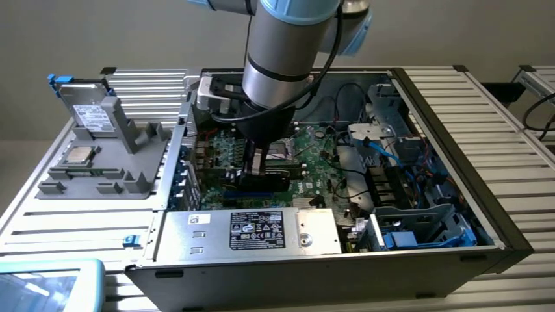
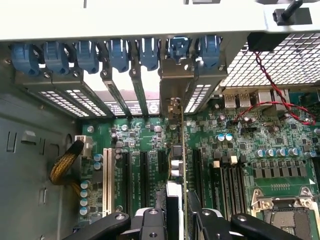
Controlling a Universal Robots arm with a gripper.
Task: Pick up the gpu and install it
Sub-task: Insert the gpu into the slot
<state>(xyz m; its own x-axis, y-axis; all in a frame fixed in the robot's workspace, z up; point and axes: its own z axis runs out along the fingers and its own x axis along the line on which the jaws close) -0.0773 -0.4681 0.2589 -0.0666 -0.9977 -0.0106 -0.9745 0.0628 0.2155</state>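
Hand: closest to my wrist camera is the black two-fingered hand, narrowed onto the card with a finger against each face. In the exterior view I see it low inside the case.
Gpu: the flat green circuit card with a black cooler block and a silver metal end bracket, the gpu, stands on edge between those fingers, upright over the slot area. I cannot tell whether it is pressed fully home. In the exterior view the gpu lies across the middle of the board, directly under the hand.
Slots: long black expansion slots run on either side of the card. A white slot lies further off, near a yellow braided cable.
Board: the green motherboard spreads beneath all of this.
Rear wall: the card's silver bracket meets one opening there, just under a row of blue plastic retaining clips.
Power supply: in the exterior view, a silver metal box with a black-and-white label fills the near end of the case.
Case: the open dark tower case lies on its side on the slatted aluminium desk.
Tray: a grey plastic tray sits beside the case on the exterior view's left, with a silver boxy drive with a white label propped in it.
Arm: the silver and pale-blue arm comes down from above.
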